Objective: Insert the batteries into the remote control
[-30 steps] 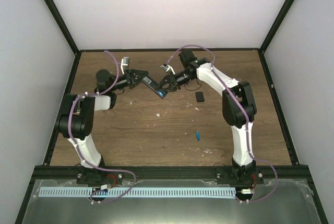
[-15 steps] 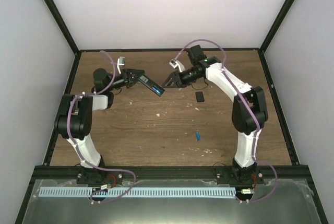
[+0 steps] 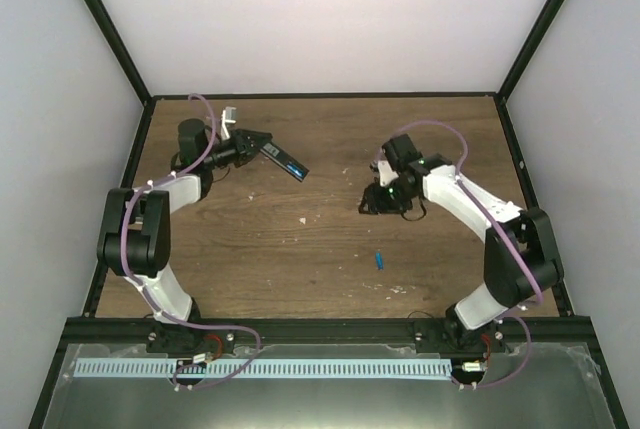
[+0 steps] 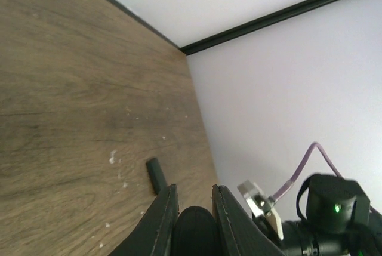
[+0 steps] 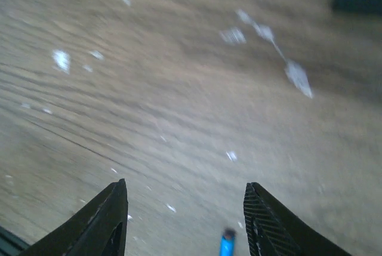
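Wooden tabletop (image 3: 300,249), battery (image 3: 380,259) near right jaws

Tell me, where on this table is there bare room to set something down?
Widest bare wood: the near-left stretch of the table, between the left arm base and the blue battery. The far-right corner, behind the right arm, is free. Crowded: around the right end effector beyond the battery.

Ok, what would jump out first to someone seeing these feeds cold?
The left gripper clamps the slim black remote control, raised above the far-left part of the table. The right gripper hangs low right of centre, jaws open and empty. One bright blue battery lies alone on the table, nearer the front edge.
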Tool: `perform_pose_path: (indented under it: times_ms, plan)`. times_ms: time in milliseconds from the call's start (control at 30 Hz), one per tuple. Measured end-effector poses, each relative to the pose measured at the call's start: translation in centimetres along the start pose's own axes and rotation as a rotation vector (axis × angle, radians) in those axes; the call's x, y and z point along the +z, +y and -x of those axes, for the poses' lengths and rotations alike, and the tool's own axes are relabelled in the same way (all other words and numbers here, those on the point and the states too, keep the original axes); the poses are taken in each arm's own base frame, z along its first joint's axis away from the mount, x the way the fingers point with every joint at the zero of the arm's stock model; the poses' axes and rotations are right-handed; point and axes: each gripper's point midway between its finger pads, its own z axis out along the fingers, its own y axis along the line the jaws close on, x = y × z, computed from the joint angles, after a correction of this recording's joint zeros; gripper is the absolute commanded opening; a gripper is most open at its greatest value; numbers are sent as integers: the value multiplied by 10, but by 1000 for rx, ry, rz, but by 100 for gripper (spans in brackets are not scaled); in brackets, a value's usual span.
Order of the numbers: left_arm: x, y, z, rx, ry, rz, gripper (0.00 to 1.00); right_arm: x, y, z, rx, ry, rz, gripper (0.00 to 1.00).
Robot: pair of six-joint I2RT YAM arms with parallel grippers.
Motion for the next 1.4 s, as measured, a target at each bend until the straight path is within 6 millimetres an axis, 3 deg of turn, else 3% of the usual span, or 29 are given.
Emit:
perform_pose_path:
  times_ms: [100, 200, 367, 667, 1200, 1400]
  plan:
    - [1, 10, -4, -22, 4, 40, 0, 7, -18, -35, 72, 60, -98, 45]
    - [3, 14, -8, -30, 20, 57, 0, 8, -18, -59, 93, 84, -156, 43]
    - [8, 9, -8, -19, 37, 58, 0, 9, -21, -90, 130, 99, -208, 38]
    - [11, 11, -6, -8, 53, 66, 0, 30, -29, -137, 148, 186, -278, 31]
    - [11, 14, -9, -9, 65, 77, 0, 50, -32, -143, 128, 209, -308, 20]
    - [11, 14, -9, -9, 62, 79, 0, 51, -33, -144, 124, 197, -308, 7]
